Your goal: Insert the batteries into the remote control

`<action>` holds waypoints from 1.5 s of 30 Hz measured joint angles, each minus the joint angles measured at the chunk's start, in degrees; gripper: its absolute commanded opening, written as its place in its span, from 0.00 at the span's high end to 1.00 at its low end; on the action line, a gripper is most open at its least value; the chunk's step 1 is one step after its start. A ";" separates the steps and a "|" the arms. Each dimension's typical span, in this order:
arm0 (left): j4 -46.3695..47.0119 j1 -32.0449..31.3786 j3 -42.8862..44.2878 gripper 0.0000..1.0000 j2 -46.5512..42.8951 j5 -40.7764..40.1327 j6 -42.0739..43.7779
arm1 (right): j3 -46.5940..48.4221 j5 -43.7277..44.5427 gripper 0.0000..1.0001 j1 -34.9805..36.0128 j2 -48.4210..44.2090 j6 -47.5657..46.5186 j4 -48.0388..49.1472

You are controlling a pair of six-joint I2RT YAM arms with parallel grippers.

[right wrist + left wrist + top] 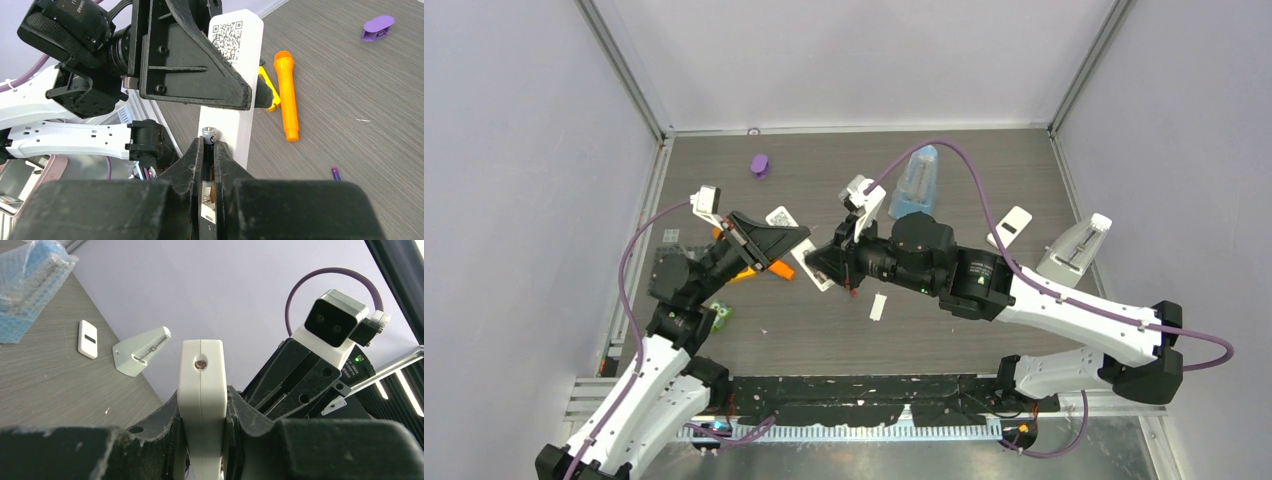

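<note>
My left gripper (202, 440) is shut on the white remote control (201, 390), which stands edge-on between its jaws. From the right wrist the same remote control (235, 60) shows a QR label and runs down behind my right gripper (208, 150). That gripper is shut on a dark battery (209, 136) with a silver tip, held upright against the remote's open compartment, where a spring shows. From above, the left gripper (789, 245) and right gripper (829, 262) meet at the remote control (781, 216). A purple battery (336, 174) lies on the table near the middle.
An orange toy microphone (286, 95) lies beside the remote. A purple cap (760, 164) sits far back. A blue packaged item (916, 182), a small white device (1010, 222) and a white wedge-shaped device (1074, 250) lie to the right. A white strip (879, 307) lies near the middle.
</note>
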 measured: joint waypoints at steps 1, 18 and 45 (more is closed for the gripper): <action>0.09 0.00 0.00 1.00 -0.02 0.04 -0.07 | 0.02 0.33 0.90 0.15 0.00 -0.20 -0.11; 3.65 0.00 -1.14 1.00 2.14 0.00 -5.14 | 0.09 3.52 0.86 1.64 0.28 -2.93 -1.03; 7.23 0.00 -2.12 1.00 5.27 0.09 -11.89 | -3.06 4.90 0.82 1.77 -1.33 -5.55 2.40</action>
